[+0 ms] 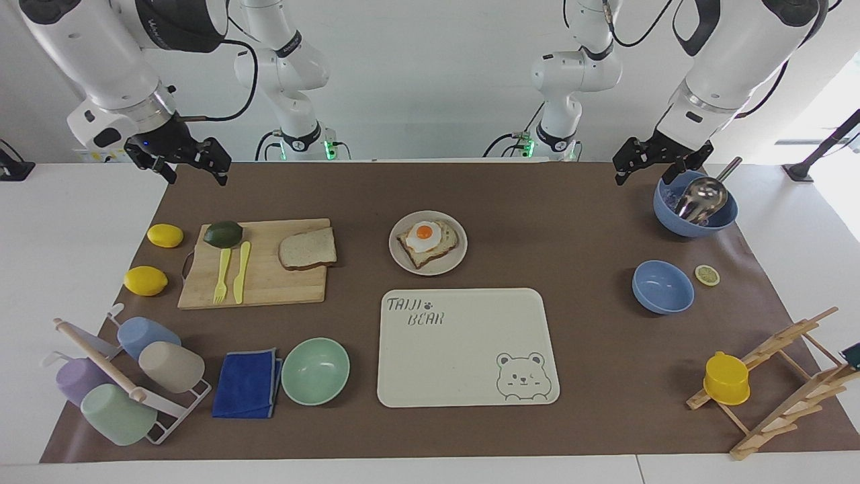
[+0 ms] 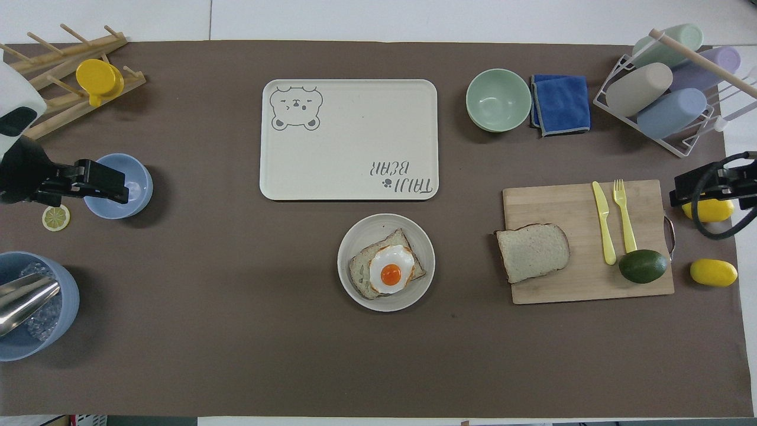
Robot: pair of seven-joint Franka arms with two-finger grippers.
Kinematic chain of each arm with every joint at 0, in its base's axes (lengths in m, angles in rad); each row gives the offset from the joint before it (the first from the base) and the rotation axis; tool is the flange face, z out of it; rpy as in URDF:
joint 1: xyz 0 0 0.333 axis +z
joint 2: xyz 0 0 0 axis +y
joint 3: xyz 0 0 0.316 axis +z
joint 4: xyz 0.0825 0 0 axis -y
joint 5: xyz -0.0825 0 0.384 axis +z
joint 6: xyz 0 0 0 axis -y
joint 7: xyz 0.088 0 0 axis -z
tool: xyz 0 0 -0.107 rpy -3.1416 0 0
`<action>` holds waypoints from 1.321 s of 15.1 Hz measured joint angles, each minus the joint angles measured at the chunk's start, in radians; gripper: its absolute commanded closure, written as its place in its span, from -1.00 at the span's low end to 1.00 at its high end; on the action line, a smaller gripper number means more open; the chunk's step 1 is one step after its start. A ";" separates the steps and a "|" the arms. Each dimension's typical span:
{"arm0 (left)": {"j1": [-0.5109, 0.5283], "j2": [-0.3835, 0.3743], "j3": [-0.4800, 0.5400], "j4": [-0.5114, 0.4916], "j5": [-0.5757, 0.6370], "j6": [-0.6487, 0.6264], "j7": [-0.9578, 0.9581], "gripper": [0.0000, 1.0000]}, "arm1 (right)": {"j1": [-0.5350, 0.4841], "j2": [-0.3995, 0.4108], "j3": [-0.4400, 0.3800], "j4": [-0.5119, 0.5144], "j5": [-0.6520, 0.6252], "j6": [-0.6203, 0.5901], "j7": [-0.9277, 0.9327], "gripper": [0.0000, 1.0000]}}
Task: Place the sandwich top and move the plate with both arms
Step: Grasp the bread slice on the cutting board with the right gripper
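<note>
Both hands wide and empty, waiting: right hand [image 1: 195, 165] up by the cutting board [image 1: 269, 296] carrying the sandwich top [image 1: 308, 249]; left hand [image 1: 662, 165] over blue bowl [image 1: 695, 212]; plate [image 1: 428, 267] mid-worktop beside tray [image 1: 467, 349]

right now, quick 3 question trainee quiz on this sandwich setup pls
1. True or false: the sandwich top lies on the cutting board.
2. What tops the toast on the plate? A cheese; B fried egg; C lemon.
3. Fill in: the left gripper and right gripper each hold ____.

Key: 1 true; 2 B, the fried egg; 3 nothing, both open and raised.
</note>
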 measured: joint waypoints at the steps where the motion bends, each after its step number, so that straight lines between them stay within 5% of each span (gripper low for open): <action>1: 0.000 0.000 0.000 0.000 0.000 0.000 0.000 -1.00 | 0.000 0.000 0.000 0.000 0.000 0.000 0.000 -1.00; 14: 0.000 0.000 0.000 0.000 0.000 0.000 0.000 -1.00 | 0.018 0.000 0.014 -0.002 0.001 0.003 -0.016 -1.00; 20: 0.000 0.000 0.000 0.000 0.000 0.000 0.000 -1.00 | 0.039 0.039 0.246 -0.070 -0.022 0.091 0.128 -1.00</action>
